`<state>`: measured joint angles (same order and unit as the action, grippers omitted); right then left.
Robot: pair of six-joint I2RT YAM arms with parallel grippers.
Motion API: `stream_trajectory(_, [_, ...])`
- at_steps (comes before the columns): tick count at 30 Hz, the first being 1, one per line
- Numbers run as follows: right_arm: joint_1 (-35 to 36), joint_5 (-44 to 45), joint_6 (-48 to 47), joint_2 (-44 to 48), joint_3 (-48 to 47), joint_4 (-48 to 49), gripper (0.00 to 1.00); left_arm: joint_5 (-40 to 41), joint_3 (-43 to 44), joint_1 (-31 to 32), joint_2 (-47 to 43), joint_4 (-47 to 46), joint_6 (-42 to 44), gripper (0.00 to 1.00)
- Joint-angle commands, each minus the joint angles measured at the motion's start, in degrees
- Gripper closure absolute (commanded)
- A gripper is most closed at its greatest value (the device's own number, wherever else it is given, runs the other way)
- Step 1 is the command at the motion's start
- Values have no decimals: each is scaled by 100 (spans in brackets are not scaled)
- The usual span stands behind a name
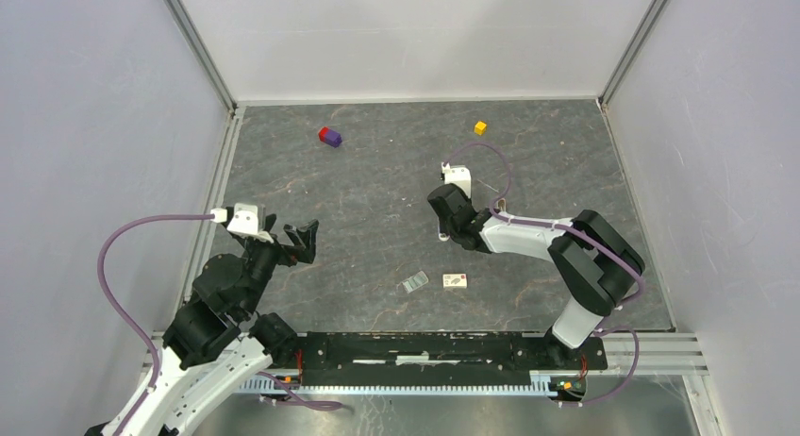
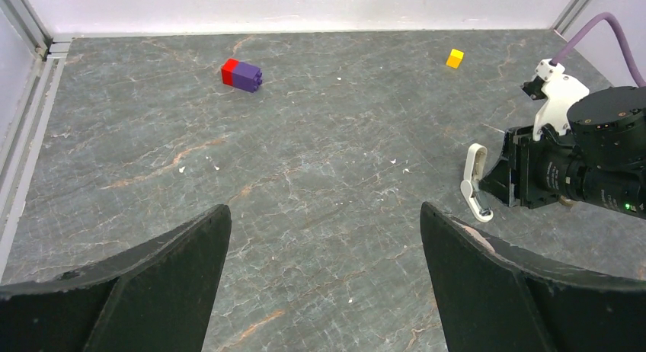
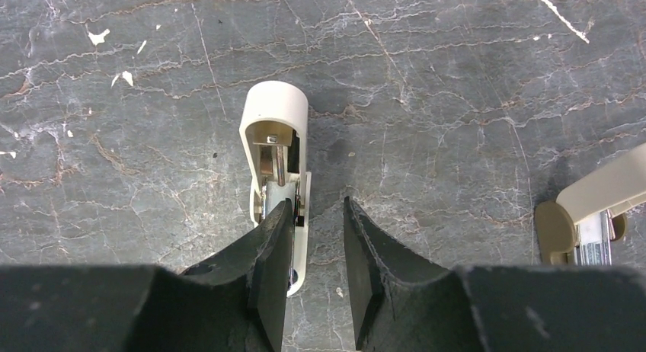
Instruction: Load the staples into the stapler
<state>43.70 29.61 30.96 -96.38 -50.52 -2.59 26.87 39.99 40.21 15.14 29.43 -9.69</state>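
Access to the grey metal channel is judged to be the reason for the present pose. The white mini stapler lies opened on the stone-patterned table, directly under the right gripper. This claw is half released: one finger is laid over the stapler's near end and bare table is seen in the gap, so nothing is grasped. The left gripper is seen fully released and empty, well apart at the left, probably in reserve. A small white box, presumably the staples, lies untouched near the arm bases.
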Motion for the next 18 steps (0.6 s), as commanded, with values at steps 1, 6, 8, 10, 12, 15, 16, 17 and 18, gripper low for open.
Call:
stream_trajectory(1, [-31,-42,3,11,59,163,63,55,34,-13,25,-228,222,0])
stream_trajectory(6, [-27,-103,21,61,95,179,64,55,28,-12,25,-232,233,0])
stream_trajectory(8, [-34,-105,15,87,87,140,64,55,19,-11,20,-229,240,0])
stream_trajectory(10, [-28,-167,-6,159,44,97,64,55,-4,-13,40,-256,240,0])
stream_trajectory(12, [-28,-181,-97,282,-76,-86,63,59,-6,-11,134,-275,152,0])
stream_trajectory(15, [-92,-314,-240,572,-17,-116,61,-85,168,-10,654,-140,-296,0])
stream_trajectory(16, [-153,-468,-295,680,70,-20,60,-173,251,-11,918,-70,-480,0])
stream_trajectory(17, [-202,-601,-367,778,178,81,59,-315,357,-11,1225,-44,-606,0])
stream_trajectory(18, [-273,-745,-494,852,282,206,58,-555,446,-13,1536,-40,-709,0])
